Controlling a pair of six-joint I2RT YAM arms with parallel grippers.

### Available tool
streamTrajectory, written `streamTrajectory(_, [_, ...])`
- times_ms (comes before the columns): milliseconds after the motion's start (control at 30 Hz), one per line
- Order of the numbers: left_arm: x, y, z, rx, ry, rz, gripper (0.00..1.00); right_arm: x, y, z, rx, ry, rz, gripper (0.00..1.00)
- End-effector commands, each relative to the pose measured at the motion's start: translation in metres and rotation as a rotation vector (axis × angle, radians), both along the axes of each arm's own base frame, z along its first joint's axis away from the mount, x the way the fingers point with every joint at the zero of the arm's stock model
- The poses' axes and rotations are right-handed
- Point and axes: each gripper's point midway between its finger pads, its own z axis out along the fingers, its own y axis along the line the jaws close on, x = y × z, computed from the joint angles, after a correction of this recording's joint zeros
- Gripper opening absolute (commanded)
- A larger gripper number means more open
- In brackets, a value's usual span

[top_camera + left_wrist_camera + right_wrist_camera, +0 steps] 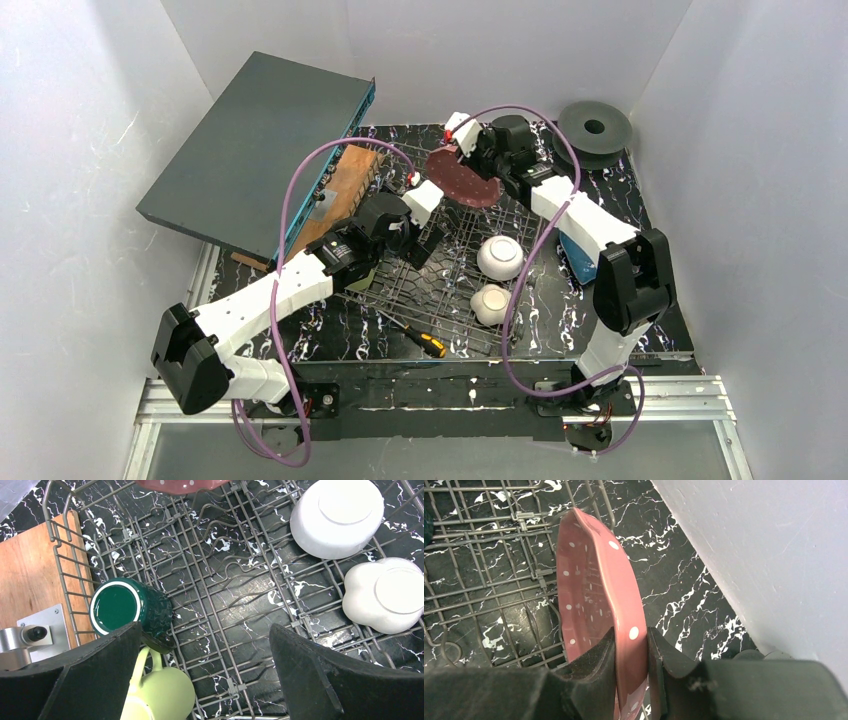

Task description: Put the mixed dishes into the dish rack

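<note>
My right gripper [468, 152] [631, 645] is shut on the rim of the pink speckled plate [463, 180] [591, 590] and holds it on edge over the far side of the dish rack [440, 300] [484, 575]. My left gripper [420, 238] [205, 645] is open and empty above the rack floor [225, 580]. In the rack lie the dark green mug [125, 607], the pale yellow-green mug [162, 695], the overturned white bowl [499, 257] [337, 517] and the small white cup [490, 303] [382, 602]. The blue dish [578, 254] lies right of the rack, partly hidden by the right arm.
A big dark grey flat box [260, 150] leans at the back left over a wooden board [345, 185] [30, 575]. A black spool disc [595, 128] sits at the back right. A screwdriver [420, 338] lies at the rack's near edge. White walls enclose the table.
</note>
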Motion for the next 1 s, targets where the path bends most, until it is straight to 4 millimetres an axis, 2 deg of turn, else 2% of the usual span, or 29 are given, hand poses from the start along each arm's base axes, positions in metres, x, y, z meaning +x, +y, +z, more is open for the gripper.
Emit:
streamTrajectory(0, [0.000, 0.001, 0.005, -0.003, -0.010, 0.009, 0.99, 0.014, 0.011, 0.038, -0.020, -0.196, 0.016, 0.01])
streamTrajectory(233, [-0.001, 0.002, 0.007, -0.006, -0.014, 0.008, 0.99, 0.002, 0.013, 0.019, -0.099, -0.220, 0.019, 0.01])
streamTrajectory(400, [-0.001, 0.002, 0.007, -0.009, -0.015, 0.009, 0.99, 0.002, 0.015, 0.019, -0.115, -0.229, 0.008, 0.04])
streamTrajectory(500, [-0.001, 0.002, 0.008, -0.008, -0.016, 0.010, 0.99, 0.005, 0.013, 0.021, -0.117, -0.216, -0.015, 0.35])
streamTrajectory(700, [-0.001, 0.003, 0.009, -0.010, -0.021, 0.008, 0.99, 0.006, 0.012, 0.032, -0.064, -0.238, -0.055, 0.58])
streamTrajectory(867, [-0.001, 0.002, 0.009, -0.010, -0.021, 0.007, 0.99, 0.004, 0.014, 0.040, -0.027, -0.215, -0.063, 0.68])
streamTrajectory(967, [-0.002, 0.003, 0.010, -0.010, -0.021, 0.008, 0.99, -0.003, 0.016, 0.046, 0.001, -0.201, -0.051, 0.87])
